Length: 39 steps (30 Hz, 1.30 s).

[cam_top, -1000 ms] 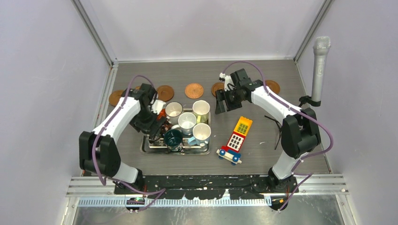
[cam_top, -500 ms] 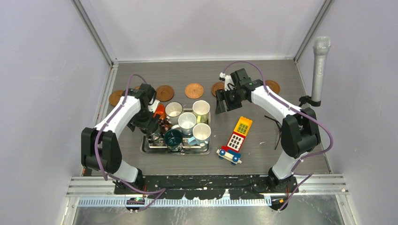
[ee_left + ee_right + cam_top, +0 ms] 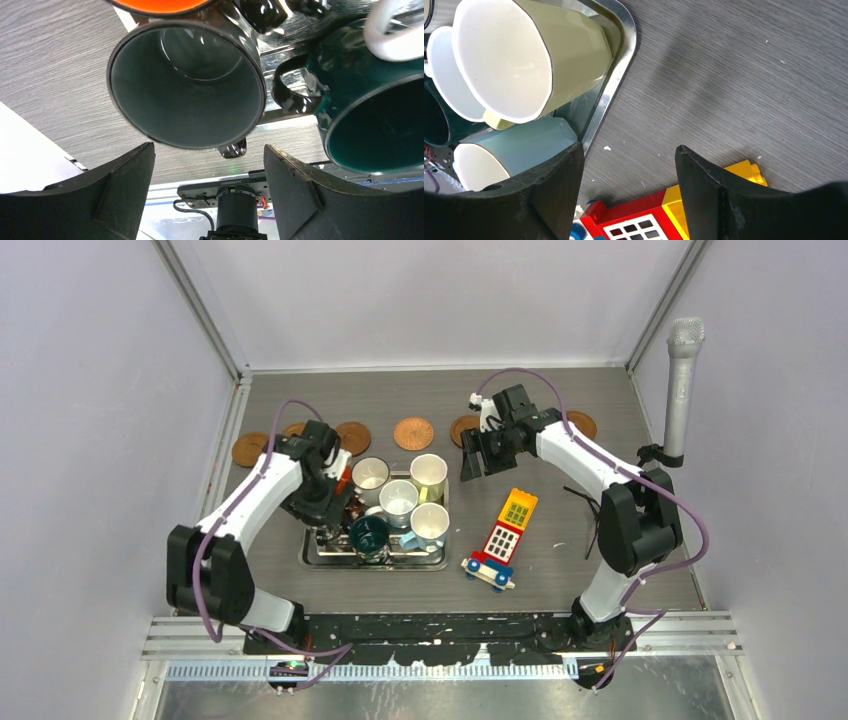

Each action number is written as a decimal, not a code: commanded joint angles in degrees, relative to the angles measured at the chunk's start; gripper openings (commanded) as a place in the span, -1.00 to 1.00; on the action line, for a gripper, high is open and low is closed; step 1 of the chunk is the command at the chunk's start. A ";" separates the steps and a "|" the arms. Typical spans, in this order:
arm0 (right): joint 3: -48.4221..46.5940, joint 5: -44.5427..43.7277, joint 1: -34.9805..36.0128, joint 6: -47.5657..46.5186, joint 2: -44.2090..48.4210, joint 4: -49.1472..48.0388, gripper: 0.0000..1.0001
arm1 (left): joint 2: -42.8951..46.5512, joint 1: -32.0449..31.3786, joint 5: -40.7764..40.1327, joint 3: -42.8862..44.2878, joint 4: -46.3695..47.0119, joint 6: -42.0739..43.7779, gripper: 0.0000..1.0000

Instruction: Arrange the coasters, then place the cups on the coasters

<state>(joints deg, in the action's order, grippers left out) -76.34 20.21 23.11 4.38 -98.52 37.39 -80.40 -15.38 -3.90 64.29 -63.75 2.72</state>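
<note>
Left wrist view is showing the left gripper (image 3: 207, 150) gaping wide before a dark cup (image 3: 187, 85), gripping nothing. The right gripper (image 3: 629, 150) is hanging wide over the table (image 3: 749, 75). The cups (image 3: 398, 502) are crowding the tray (image 3: 375, 562), and the coasters (image 3: 413, 432) are lying beyond it.

Metal tray (image 3: 375, 563), toy block train (image 3: 503, 538), grey microphone (image 3: 681, 390)

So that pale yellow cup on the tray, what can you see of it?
The pale yellow cup looks like glazed pottery: flat-sided walls, yellow outside, white inside, a thin dark line round the lip, a yellow handle peeking out at one side. It is empty and stands upright in the far right corner of the metal tray, close against a white cup, with a light blue cup just nearer. The open right claw hangs beside the tray, clear of the cup.
</note>
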 commanded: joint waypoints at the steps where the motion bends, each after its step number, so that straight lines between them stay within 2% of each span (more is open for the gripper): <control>1: -2.36 0.11 -0.15 -0.77 0.55 -0.73 0.43 | -5.54 -0.40 -4.35 0.67 0.43 -2.08 0.65; 7: -1.99 0.08 -0.22 -0.77 1.17 -0.56 0.43 | -8.12 -0.52 -8.98 1.80 -0.53 -1.78 0.70; 14: -2.17 0.62 -0.19 0.03 0.87 -0.73 0.43 | -3.40 -0.25 -13.55 -0.64 4.82 4.58 0.75; 22: -1.59 0.32 -0.18 -0.46 1.66 -0.83 0.42 | 6.51 1.83 -6.60 -6.95 15.84 12.74 0.68; 26: -1.66 0.36 -0.18 -0.58 1.66 -0.80 0.42 | 9.34 1.84 -1.00 -8.37 14.30 15.05 0.69; 31: -1.79 0.53 -0.22 -0.62 1.42 -0.82 0.42 | 8.83 1.84 -0.93 -9.56 10.93 13.98 0.78; 39: -1.69 0.89 -0.23 -0.76 1.42 -0.59 0.42 | 10.79 1.84 -0.56 -12.35 11.11 13.81 0.98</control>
<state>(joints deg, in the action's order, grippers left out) -76.42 20.25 23.11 4.40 -98.52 37.41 -71.26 -13.78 -6.17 52.51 -52.93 15.92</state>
